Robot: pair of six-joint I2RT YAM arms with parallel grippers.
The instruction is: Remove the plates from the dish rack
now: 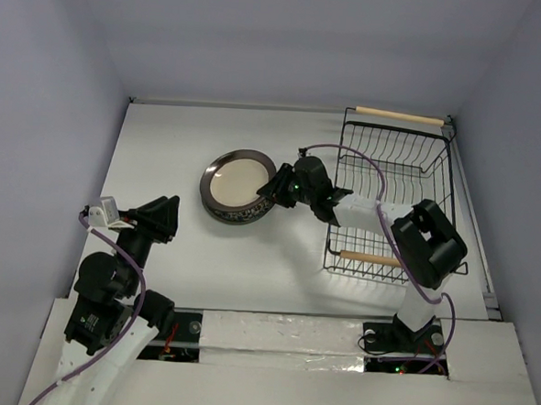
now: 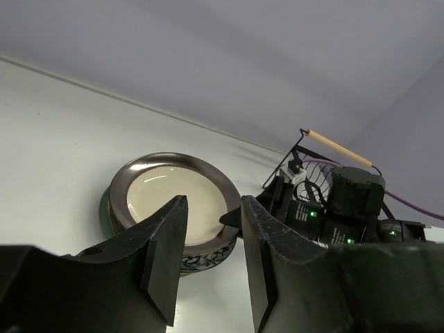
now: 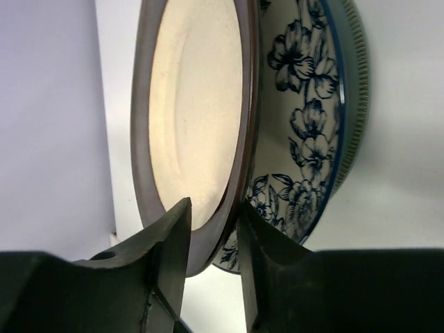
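The plates lie in a stack mid-table, the dark-brown-rimmed plate (image 1: 239, 184) with cream centre on top. My right gripper (image 1: 273, 186) is shut on this plate's right rim (image 3: 194, 104), one finger over it and one finger (image 3: 267, 236) under it, holding that edge slightly raised off the white-blue floral plate (image 3: 305, 139). A teal edge (image 3: 357, 90) shows under that; the lower plates are hidden. The black wire dish rack (image 1: 442, 176) at the right holds no plates. My left gripper (image 1: 169, 210) is open and empty, left of the stack (image 2: 177, 194).
The rack's wooden handles lie at its far end (image 1: 400, 116) and near end (image 1: 370, 258); the right arm reaches across its left side. Walls close the table at the back and both sides. Bare table surface (image 1: 173, 141) lies left of the stack.
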